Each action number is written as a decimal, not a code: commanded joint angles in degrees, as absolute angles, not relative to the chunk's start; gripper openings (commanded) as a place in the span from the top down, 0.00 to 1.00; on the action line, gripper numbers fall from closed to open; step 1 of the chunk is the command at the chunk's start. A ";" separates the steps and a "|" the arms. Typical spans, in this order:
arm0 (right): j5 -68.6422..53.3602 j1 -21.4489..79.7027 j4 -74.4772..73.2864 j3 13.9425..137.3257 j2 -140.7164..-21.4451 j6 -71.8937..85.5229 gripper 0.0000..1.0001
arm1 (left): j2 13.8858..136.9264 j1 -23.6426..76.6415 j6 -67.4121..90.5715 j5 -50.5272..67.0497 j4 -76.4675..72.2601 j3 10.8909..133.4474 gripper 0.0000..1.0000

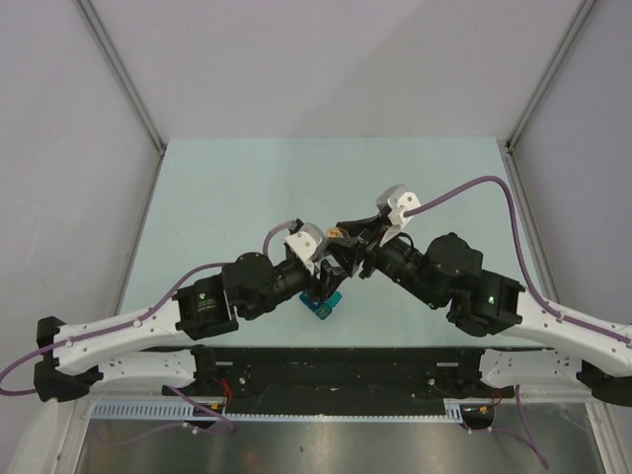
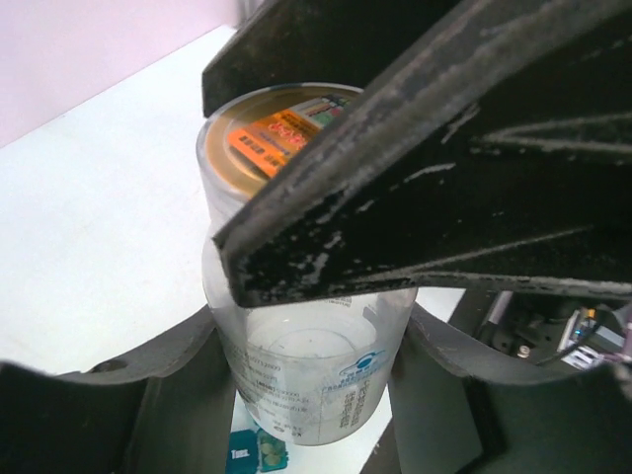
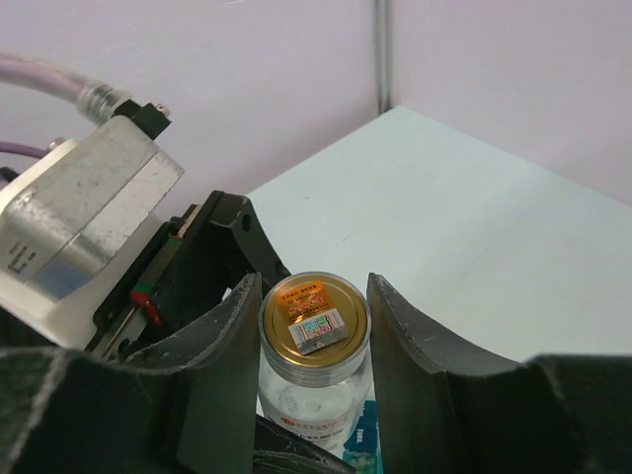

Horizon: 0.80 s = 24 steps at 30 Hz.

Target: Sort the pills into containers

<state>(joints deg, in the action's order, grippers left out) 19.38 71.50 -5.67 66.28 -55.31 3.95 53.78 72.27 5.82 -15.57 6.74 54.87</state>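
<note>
the two arms meet over the middle of the counter (image 1: 247,197), the left reaching in from 8 o'clock and the right from 4 o'clock. the left pincer (image 2: 311,395) pinches the clear bottle (image 3: 308,400) around its lower body and holds it upright, off the counter. the right pincer (image 3: 314,336) sits on the tan cap (image 2: 276,128), one finger pressed against each side. the blue pill box (image 1: 321,304) lies on the counter just at 6 o'clock of that meeting point, almost under the bottle. i see no pills anywhere, and cannot tell if any are inside the bottle.

the step looks like uncapping. the smooth wall may spin in the left grip when the cap is twisted, so nothing loosens. the right fingers hold only the cap's thin rim and may slip off. if the cap frees with a jerk, the bottle could tip and scatter pills past the small compartments, or drop onto the light box and shove it.
</note>
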 commanded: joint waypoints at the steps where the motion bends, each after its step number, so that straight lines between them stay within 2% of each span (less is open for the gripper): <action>1: 25.32 71.10 -3.08 67.32 -55.55 3.86 0.76 | 54.67 73.04 3.08 -20.57 3.16 58.54 1.00; 2: 24.18 71.10 -2.64 67.32 -55.11 4.04 0.70 | 54.75 73.04 3.08 -20.39 3.16 58.45 1.00; 3: 21.04 71.10 -2.46 67.32 -54.59 4.48 0.55 | 54.84 73.04 3.08 -20.22 3.16 58.36 1.00; 4: 19.53 70.93 -2.29 67.32 -53.36 4.92 0.47 | 54.67 73.04 3.34 -20.04 3.25 58.10 1.00; 5: 16.99 70.93 -1.94 67.32 -52.65 5.10 0.29 | 54.67 73.04 3.51 -19.95 3.34 58.01 0.99; 7: 15.30 70.84 -1.32 67.32 -50.81 5.71 0.15 | 54.49 73.04 3.95 -18.90 3.69 57.83 1.00; 8: 15.21 70.93 -0.62 67.32 -50.19 5.89 0.05 | 54.49 73.04 4.13 -18.55 3.95 57.66 1.00; 9: 15.38 70.84 -0.53 67.32 -49.49 6.15 0.00 | 54.32 73.12 4.57 -17.59 4.04 57.48 1.00; 15: 15.03 70.84 -1.40 67.32 -43.86 5.28 0.00 | 49.93 73.12 5.80 -10.91 4.13 55.20 0.99; 19: 11.69 70.84 -5.08 67.32 -41.31 4.04 0.00 | 47.64 73.04 6.33 1.80 4.31 54.84 1.00; 24: 4.93 70.84 -8.70 67.32 -40.52 4.66 0.00 | 46.93 73.04 7.12 11.59 4.39 55.28 1.00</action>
